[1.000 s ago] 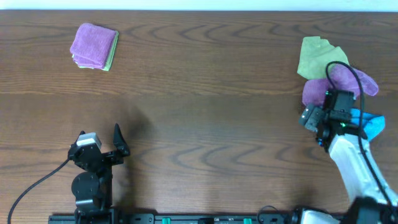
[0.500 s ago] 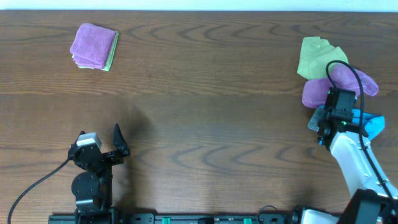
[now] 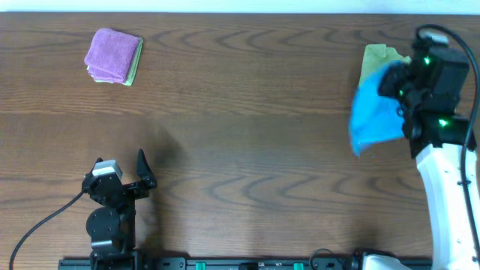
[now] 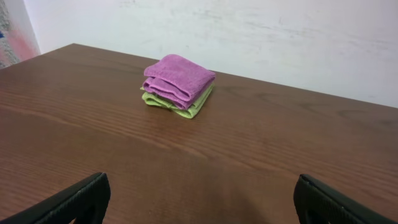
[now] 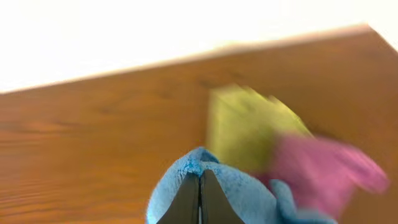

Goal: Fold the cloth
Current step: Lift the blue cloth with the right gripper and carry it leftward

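My right gripper (image 5: 200,177) is shut on a blue cloth (image 5: 242,193), pinching a raised fold of it between the fingertips. In the overhead view the blue cloth (image 3: 370,114) hangs from the right gripper (image 3: 395,81), lifted above the table at the right. Below it lie a crumpled yellow-green cloth (image 5: 249,127) and a crumpled purple cloth (image 5: 323,171). Overhead, only the yellow-green cloth (image 3: 375,58) shows beside the arm. My left gripper (image 4: 205,205) stands open and empty near the table's front left edge, its fingers (image 4: 84,199) far apart.
A folded stack, purple cloth over green (image 3: 113,56), sits at the far left of the wooden table (image 3: 240,142); the same folded stack (image 4: 179,84) lies well ahead of my left gripper (image 3: 126,176). A pale wall runs behind the table's far edge.
My right gripper shut on the blue cloth and rose with it, moving toward the far edge. The purple cloth is now hidden under the arm overhead. The left arm stayed still.
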